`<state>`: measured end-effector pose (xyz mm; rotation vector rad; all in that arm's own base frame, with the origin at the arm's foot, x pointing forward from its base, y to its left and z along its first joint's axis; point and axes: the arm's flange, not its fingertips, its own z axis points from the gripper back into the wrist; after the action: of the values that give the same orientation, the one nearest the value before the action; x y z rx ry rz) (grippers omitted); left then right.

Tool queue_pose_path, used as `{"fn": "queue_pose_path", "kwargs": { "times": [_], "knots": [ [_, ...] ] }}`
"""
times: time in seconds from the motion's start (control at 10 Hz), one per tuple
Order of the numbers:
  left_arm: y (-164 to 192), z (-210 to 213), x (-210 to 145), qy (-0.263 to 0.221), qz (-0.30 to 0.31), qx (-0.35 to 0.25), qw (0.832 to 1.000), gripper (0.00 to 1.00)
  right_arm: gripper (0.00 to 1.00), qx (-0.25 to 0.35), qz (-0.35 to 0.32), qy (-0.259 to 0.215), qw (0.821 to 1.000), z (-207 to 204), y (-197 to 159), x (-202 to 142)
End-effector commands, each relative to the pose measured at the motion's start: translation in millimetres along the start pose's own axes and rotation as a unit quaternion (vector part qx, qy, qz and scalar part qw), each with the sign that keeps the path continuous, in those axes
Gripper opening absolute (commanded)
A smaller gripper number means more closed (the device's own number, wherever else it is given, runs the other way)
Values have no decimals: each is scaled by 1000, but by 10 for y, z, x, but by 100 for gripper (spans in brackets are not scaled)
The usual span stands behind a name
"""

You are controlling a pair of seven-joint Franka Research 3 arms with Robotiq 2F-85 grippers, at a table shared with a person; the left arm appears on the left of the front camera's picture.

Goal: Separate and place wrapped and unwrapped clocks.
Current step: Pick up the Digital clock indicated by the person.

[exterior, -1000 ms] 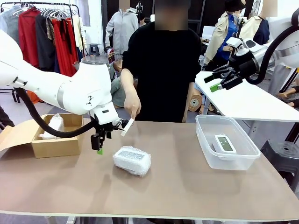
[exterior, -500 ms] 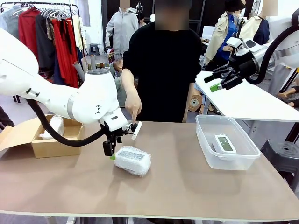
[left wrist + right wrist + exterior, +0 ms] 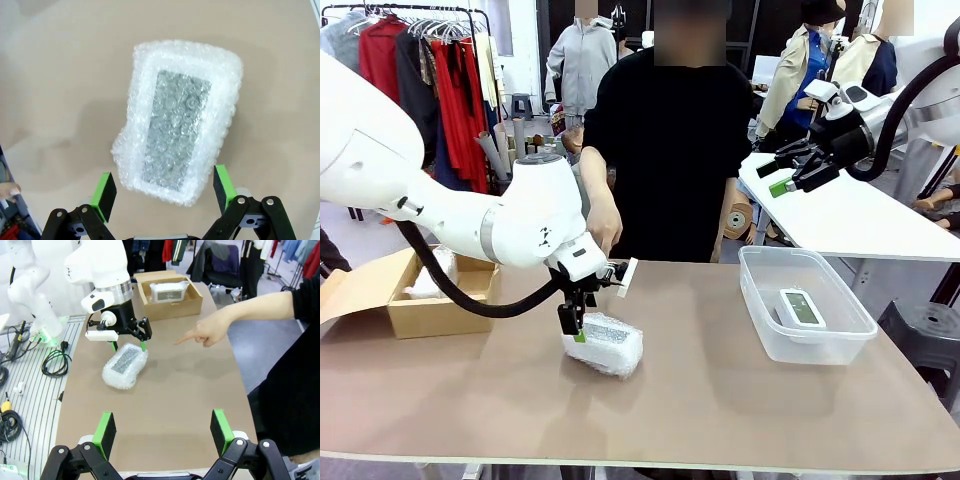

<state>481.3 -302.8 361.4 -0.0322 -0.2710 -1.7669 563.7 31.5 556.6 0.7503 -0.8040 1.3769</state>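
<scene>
Front view: left jaws, spread wide, have slid over the wrapped clock (image 3: 604, 343) — right jaws unmoved, likewise parted.

Flat inside bin (image 3: 756, 310): bare clock (image 3: 801, 307) (white, grey-green screen up). Well left of bin: wrapped clock (image 3: 603, 343), white bubble wrap, lying flat. Farther left: second wrapped clock (image 3: 432, 272) (in box (image 3: 430, 315)).

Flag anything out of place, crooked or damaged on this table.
Nothing serious. The wrapped clock on the table lies slanted to the table's edges, its bubble wrap bulging loosely at one corner, under the open left gripper. The other wrapped clock sits in the cardboard box and the bare clock in the clear bin.
</scene>
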Motion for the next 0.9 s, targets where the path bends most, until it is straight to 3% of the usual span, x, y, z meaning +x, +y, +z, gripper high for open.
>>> {"fn": "queue_pose_path", "kwargs": {
  "times": [0.0,0.8],
  "knots": [
    [52,-2,-59,-22,-5,-4,1000,100,100,-1,4,0,1000,12,7,11],
    [84,-250,-92,-43,-7,-26,999,100,100,-1,4,0,1000,12,7,11]
  ]
}}
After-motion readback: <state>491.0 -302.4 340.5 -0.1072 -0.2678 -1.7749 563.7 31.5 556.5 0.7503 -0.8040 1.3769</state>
